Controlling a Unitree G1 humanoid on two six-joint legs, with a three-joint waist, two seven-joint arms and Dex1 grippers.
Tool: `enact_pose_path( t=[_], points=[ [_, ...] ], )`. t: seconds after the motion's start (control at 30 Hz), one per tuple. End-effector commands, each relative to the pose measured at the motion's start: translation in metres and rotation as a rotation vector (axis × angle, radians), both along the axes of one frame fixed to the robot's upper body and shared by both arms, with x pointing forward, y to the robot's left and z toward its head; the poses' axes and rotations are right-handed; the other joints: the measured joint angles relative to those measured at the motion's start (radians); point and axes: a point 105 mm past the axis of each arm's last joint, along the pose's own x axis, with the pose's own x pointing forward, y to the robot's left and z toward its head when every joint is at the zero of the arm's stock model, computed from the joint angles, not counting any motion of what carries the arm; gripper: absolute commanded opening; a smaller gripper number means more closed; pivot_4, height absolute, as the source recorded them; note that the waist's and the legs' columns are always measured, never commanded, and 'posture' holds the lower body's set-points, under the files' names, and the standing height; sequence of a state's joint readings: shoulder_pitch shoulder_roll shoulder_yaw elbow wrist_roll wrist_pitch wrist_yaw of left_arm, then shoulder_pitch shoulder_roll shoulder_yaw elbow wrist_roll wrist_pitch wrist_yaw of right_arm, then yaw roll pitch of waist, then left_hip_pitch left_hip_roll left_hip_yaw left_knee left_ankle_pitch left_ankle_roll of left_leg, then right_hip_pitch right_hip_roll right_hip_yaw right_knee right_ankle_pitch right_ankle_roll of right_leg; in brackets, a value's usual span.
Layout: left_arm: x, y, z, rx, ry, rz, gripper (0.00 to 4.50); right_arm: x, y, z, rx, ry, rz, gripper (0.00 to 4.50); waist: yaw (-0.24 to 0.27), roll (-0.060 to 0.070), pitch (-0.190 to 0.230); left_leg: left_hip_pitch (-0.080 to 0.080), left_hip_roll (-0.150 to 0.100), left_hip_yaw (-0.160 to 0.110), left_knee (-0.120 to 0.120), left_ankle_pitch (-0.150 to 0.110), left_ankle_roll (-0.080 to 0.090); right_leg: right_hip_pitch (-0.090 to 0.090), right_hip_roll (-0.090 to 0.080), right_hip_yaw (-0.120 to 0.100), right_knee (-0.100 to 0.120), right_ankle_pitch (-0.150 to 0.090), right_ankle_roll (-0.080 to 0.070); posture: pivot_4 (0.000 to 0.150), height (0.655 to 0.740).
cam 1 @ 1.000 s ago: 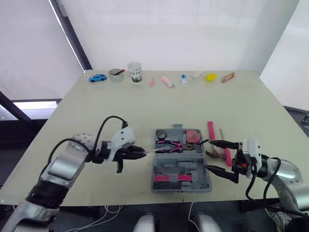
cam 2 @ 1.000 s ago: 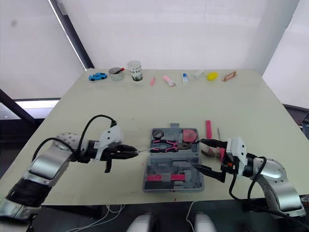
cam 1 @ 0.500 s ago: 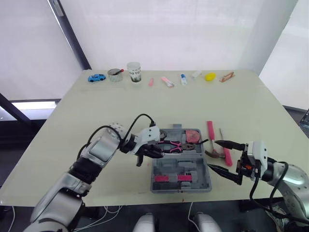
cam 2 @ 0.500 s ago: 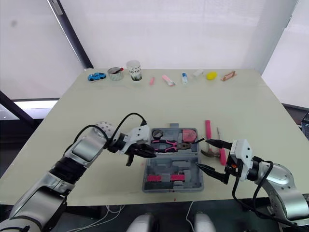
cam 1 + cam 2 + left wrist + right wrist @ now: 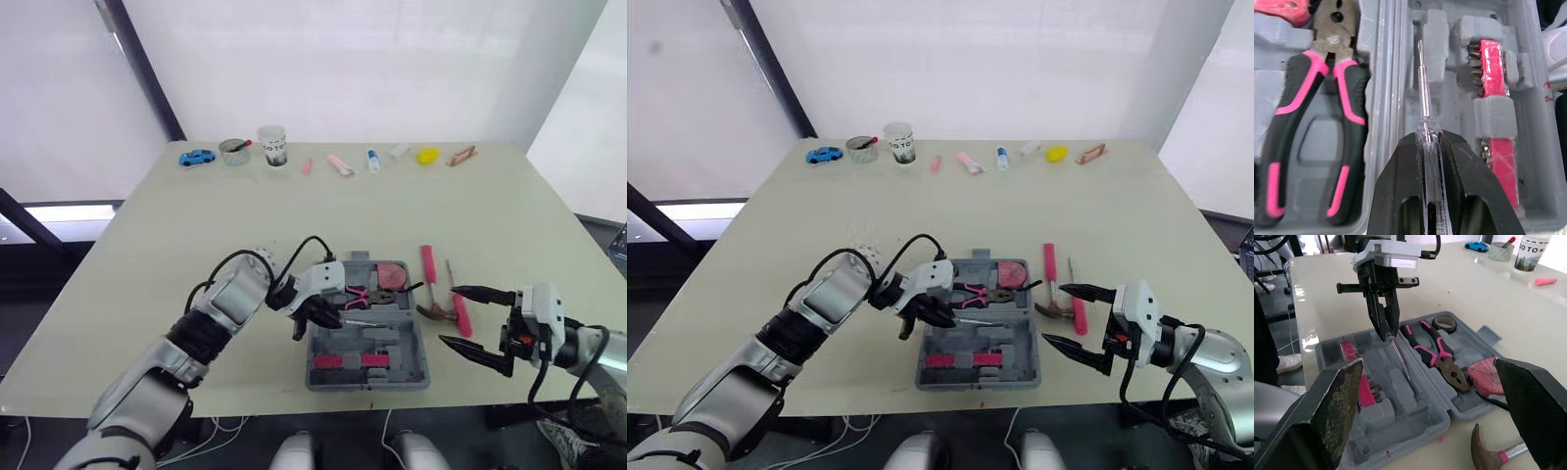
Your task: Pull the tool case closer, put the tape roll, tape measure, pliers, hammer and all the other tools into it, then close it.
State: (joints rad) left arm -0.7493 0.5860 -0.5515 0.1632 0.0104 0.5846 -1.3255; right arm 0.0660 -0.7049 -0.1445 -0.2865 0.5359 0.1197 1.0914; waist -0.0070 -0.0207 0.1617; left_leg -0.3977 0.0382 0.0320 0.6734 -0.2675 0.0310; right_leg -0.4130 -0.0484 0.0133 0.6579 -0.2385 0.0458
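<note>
Tool case [image 5: 397,345] sits open flat near the front edge of the table [image 5: 294,215], between the two arms.

- Far half: pliers [image 5: 1308,122] seated in their slot, tape roll [image 5: 1444,323] at the corner toward the robot's left, pink tape measure [image 5: 392,274] at the corner toward its right.
- Near half: red bit holder [image 5: 1491,63] in its recess. The other moulded slots look empty.

Left gripper [image 5: 1427,139] is clenched on a clear-handled screwdriver [image 5: 1422,83]. Both black fingers pinch the handle and the thin metal shaft sticks out ahead of them. The shaft lies over the near half just on the near side of the hinge, roughly parallel to it, with the tip pointing toward the robot's right over a grey moulded block. Can't tell if the shaft touches the plastic.

Right gripper [image 5: 449,314] is spread wide and holds nothing. It hangs just right of the case, near the front edge.

On the table right of the case:
- hammer [image 5: 427,264], head close to the case wall, pink grip pointing away from the robot
- a second pink-handled tool [image 5: 460,318], just beside the hammer

Along the far edge, well apart from the case: blue toy car [image 5: 198,157], tin [image 5: 235,152], cup [image 5: 273,145] and a row of small items.
</note>
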Motion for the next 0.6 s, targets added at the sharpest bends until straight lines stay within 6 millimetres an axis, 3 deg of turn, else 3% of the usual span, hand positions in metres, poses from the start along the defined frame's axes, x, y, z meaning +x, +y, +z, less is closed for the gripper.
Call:
enact_pose_path(
  t=[0.03, 0.6],
  points=[
    [0.006, -0.007, 0.002, 0.028, -0.012, -0.006, 0.08, 0.001, -0.003, 0.010, 0.001, -0.042, -0.002, 4.50, 0.000, 0.000, 0.000, 0.000, 0.000, 0.000, 0.000, 0.000, 0.000, 0.000, 0.000, 0.000, 0.000, 0.000, 0.000, 0.150, 0.7400],
    [0.006, -0.031, -0.009, 0.044, -0.015, -0.066, 0.08, -0.001, -0.003, 0.008, 0.000, -0.053, -0.023, 4.50, 0.007, 0.000, 0.000, 0.000, 0.000, 0.000, 0.003, 0.000, 0.000, 0.000, 0.000, 0.001, 0.001, 0.000, 0.000, 0.150, 0.7400]
  ],
)
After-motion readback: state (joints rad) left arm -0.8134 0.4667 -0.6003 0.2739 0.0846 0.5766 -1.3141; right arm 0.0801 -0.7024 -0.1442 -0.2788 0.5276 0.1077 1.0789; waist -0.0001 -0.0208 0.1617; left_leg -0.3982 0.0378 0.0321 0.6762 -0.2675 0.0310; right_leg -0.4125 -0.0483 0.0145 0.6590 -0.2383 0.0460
